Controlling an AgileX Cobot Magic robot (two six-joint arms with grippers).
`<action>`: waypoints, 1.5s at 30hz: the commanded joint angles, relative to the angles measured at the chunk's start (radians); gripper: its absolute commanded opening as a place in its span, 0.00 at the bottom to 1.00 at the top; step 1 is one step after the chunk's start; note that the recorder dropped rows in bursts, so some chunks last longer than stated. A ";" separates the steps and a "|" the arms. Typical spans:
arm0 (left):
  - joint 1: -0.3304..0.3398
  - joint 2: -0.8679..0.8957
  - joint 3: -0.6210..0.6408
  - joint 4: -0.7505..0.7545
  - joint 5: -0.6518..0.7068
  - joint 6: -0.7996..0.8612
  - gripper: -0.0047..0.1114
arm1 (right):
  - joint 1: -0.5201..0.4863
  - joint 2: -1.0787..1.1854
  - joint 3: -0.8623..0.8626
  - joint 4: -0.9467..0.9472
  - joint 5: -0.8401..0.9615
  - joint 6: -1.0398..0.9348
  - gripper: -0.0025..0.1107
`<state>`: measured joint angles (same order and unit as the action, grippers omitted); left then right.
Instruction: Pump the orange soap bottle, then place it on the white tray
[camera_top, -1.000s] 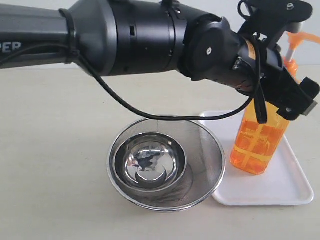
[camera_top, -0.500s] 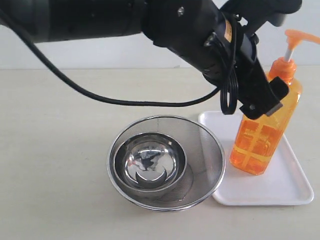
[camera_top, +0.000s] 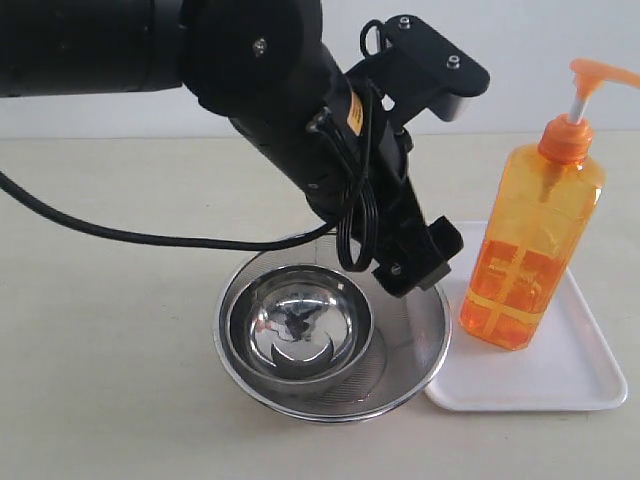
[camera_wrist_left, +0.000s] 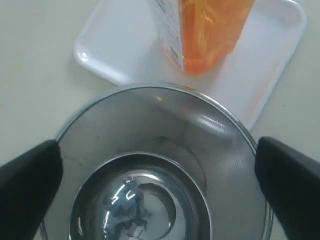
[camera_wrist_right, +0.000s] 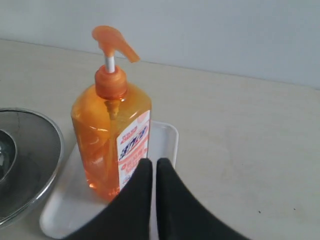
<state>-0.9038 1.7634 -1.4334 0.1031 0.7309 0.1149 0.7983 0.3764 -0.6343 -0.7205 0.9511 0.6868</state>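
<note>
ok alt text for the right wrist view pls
An orange soap bottle stands upright on a white tray, pump head raised. The right pincer, closed and empty, is in front of it; a steel mesh strainer shows beside the tray.

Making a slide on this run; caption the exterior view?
The orange soap bottle stands on the white tray; the open left gripper hovers over the strainer.

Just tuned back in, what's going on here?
The soap bottle stands upright on the white tray, with nothing gripping it. The left end effector is open and empty, above the strainer with the steel bowl, apart from the bottle. The right end effector is shut and empty, facing the bottle.
</note>
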 joint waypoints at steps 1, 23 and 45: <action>-0.004 -0.014 0.003 -0.041 0.029 -0.010 0.88 | 0.001 -0.006 0.048 -0.040 -0.075 0.039 0.02; -0.004 -0.012 0.003 -0.037 -0.085 -0.007 0.09 | 0.001 -0.006 0.055 -0.072 -0.067 0.073 0.02; 0.073 0.067 0.004 -0.049 -0.354 0.090 0.08 | 0.001 -0.004 0.050 -0.269 0.012 0.123 0.02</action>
<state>-0.8512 1.8352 -1.4334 0.0884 0.4104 0.2006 0.7983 0.3764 -0.5776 -0.9305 0.9506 0.8002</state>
